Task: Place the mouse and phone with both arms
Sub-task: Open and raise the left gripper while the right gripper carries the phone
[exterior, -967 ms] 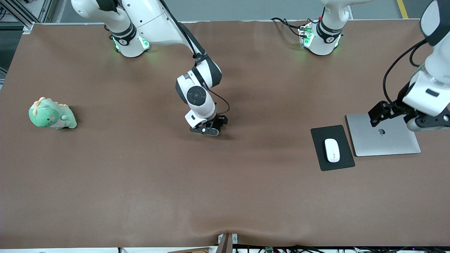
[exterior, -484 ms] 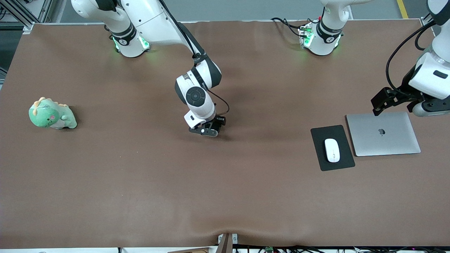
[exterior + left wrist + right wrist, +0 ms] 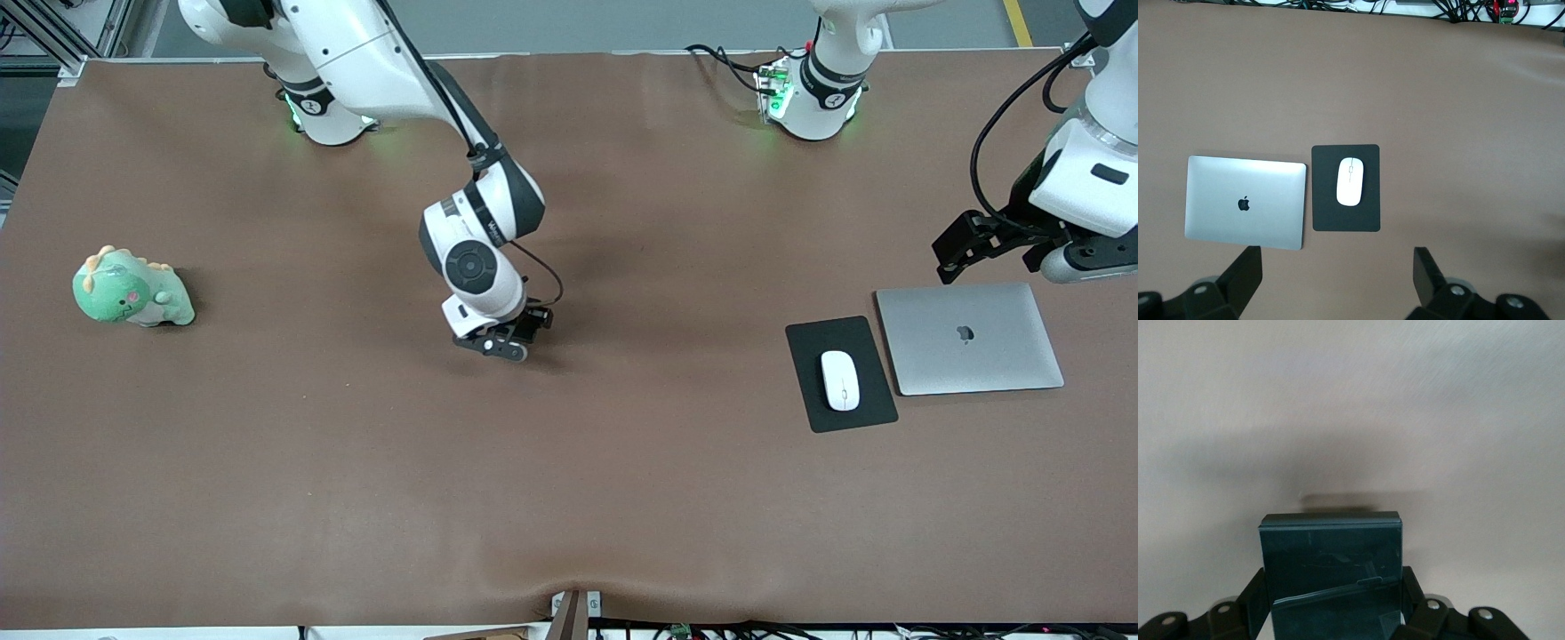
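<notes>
right gripper clamped low mid-table, left gripper spread wide, raised

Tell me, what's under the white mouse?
The mouse sits on a flat black mouse pad, beside the silver laptop. The pad lies on the brown table. The part of the pad right beneath the mouse is covered.

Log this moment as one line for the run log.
right gripper: shut on phone, mid-table | left gripper: open, above table beside laptop | mouse: on mouse pad

Open table around laptop, plush dinosaur
</notes>
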You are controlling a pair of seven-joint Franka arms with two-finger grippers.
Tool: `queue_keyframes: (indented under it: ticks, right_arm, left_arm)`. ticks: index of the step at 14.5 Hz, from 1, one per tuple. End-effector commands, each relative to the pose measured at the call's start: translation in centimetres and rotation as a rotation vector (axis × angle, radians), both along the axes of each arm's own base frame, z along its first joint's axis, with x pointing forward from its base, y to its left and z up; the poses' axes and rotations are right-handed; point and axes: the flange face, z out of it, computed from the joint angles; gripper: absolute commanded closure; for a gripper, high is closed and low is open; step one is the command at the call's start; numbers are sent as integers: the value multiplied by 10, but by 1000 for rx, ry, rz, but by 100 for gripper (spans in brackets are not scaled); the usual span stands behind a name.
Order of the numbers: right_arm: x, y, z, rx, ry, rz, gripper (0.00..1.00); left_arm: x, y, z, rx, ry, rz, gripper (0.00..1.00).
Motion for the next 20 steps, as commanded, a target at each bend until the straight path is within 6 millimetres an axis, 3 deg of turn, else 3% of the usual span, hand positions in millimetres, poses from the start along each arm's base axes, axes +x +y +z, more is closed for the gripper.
queue_keyframes:
  ticks: [1, 6, 8, 20]
  right_arm:
    - [11, -24, 16, 24, 17, -27, 100]
    - [18, -84, 23, 34, 52, 33, 100]
    - [17, -123, 31, 52, 52, 61, 100]
    - [2, -274, 24, -25, 69, 239, 100]
  left_arm:
    - [-7, -1, 4, -11, 9, 13, 0]
    - [-9, -3, 3, -6, 27, 7, 0]
    - [-10, 0, 3, -4, 34, 11, 0]
    - [-8, -1, -1, -5, 43, 10, 0]
